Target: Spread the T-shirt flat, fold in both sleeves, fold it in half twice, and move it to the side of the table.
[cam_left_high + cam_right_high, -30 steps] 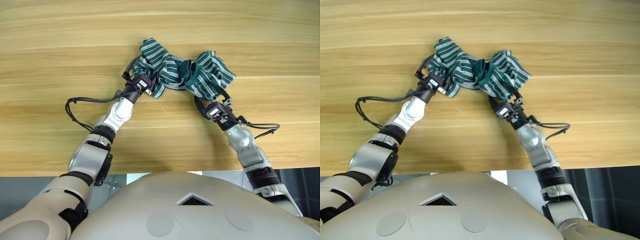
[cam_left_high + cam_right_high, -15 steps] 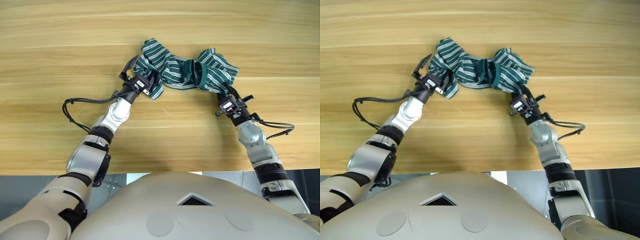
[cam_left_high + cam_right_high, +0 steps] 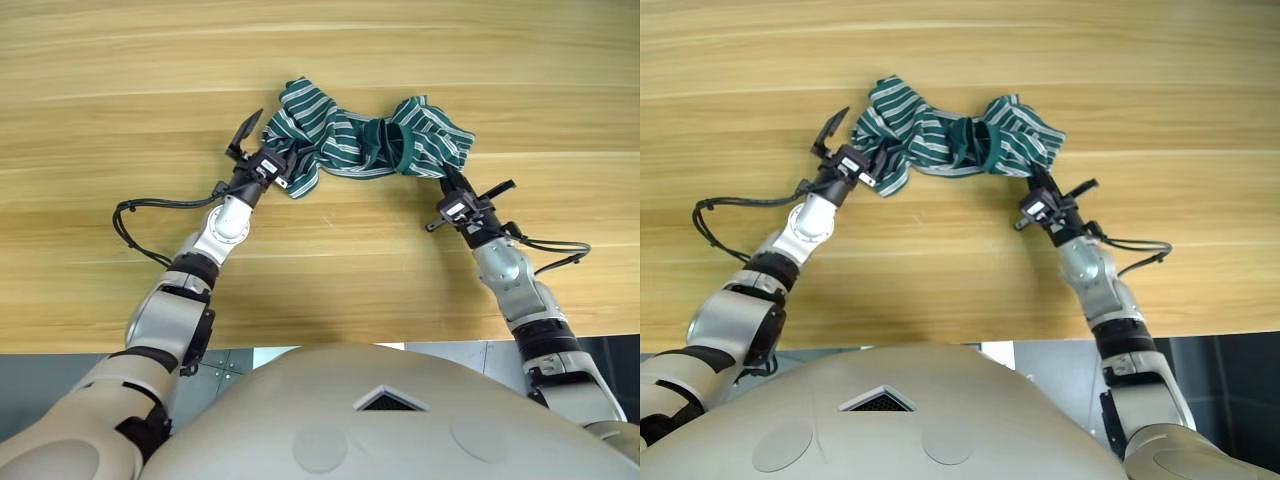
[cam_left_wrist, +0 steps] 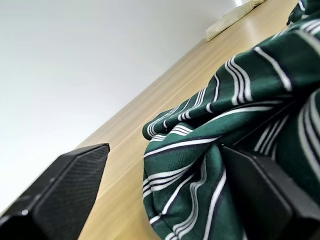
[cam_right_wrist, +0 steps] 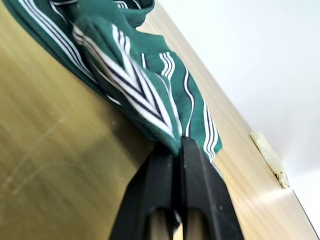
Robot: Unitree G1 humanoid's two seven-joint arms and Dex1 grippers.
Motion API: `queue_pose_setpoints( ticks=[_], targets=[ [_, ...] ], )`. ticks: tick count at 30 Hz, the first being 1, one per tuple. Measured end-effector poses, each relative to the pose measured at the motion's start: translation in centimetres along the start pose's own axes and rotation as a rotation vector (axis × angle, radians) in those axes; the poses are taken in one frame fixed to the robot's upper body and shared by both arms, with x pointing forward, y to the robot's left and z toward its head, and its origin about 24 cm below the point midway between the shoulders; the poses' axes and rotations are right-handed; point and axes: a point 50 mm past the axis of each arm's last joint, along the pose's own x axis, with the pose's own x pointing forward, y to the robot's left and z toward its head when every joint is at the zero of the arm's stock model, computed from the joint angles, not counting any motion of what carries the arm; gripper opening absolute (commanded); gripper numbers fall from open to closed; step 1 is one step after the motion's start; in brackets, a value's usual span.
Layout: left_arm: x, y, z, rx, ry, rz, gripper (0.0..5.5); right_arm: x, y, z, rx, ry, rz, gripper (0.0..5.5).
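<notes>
Two claws at a bunched green-and-white striped T-shirt (image 3: 365, 145) on the wooden counter (image 3: 330, 60), my left claw (image 3: 268, 138) spread wide, my right claw (image 3: 446, 174) pinching its edge

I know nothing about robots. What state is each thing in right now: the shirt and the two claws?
T-shirt: crumpled in a bunch on the table, not spread flat.
Left claw: open, fingers wide apart, at the shirt's left end with cloth lying against one finger.
Right claw: shut, pinching an edge of the T-shirt at its right end.
</notes>
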Motion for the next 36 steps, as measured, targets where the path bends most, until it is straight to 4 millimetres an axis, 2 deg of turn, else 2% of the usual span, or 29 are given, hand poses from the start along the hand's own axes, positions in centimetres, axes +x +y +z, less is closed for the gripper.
queue_pose_setpoints(
  ticks=[5,7,10,13,17,24,27,32,36],
  targets=[
    [-3.3,2.3,1.0,-0.036,-0.190,-0.003,4.11,0.7,-0.4,0.7,-0.003,-0.064,-0.020,0.01],
    [-4.6,3.0,1.8,-0.035,-0.256,-0.022,4.11,0.8,-0.4,1.1,0.069,-0.090,-0.053,0.01],
    [-5.2,4.2,2.9,-0.007,-0.311,-0.033,4.11,0.6,-2.4,1.2,0.176,-0.116,-0.177,0.01],
    [-4.3,3.7,4.1,0.000,-0.335,-0.070,4.11,0.6,-3.6,1.3,0.315,-0.145,-0.274,0.01],
    [-2.1,0.8,4.1,0.065,-0.270,-0.205,4.11,0.8,-5.2,2.4,0.554,-0.278,-0.368,0.01],
    [0.7,1.1,3.0,0.358,-0.162,-0.255,4.11,1.4,-4.4,2.1,0.605,-0.287,-0.326,0.01],
    [2.3,2.0,3.0,0.517,-0.141,-0.232,4.11,2.2,-3.8,2.3,0.605,-0.296,-0.297,0.01],
    [2.8,1.8,3.0,0.590,-0.162,-0.262,4.11,2.7,-3.2,2.3,0.598,-0.294,-0.276,0.01],
    [2.6,0.7,3.3,0.588,-0.217,-0.328,4.11,3.1,-2.4,2.1,0.590,-0.276,-0.244,0.01]
  ],
)
